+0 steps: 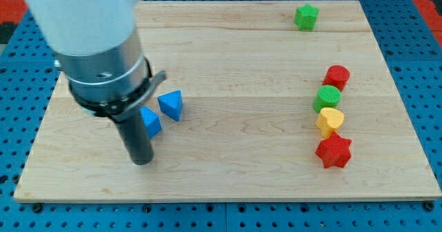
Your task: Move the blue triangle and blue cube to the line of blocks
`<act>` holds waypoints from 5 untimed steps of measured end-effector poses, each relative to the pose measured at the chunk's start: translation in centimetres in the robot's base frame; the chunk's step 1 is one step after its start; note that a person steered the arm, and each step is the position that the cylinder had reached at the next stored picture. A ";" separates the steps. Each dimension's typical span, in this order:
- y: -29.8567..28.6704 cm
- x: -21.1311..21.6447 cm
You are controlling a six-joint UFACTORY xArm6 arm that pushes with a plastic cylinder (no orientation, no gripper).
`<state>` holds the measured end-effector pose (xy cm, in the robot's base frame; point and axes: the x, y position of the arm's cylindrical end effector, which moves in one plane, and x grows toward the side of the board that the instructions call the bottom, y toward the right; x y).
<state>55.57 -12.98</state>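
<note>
The blue triangle [171, 104] is seen left of the desk's [228, 170] centre; just beside it, partly hidden by the rod, lies what appears to be the blue cube [150, 122]. My tip [141, 161], a plain end effector gripping nothing, is planted just below the cube. Well apart, at the view's right, a line is formed by a red cylinder [337, 76], green cylinder [329, 97], yellow heart [330, 120] and red star [334, 151].
</note>
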 end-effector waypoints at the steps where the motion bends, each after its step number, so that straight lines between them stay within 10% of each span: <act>1: -1.7 -3.9; 5: 14.7 -14.7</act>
<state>40.88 1.75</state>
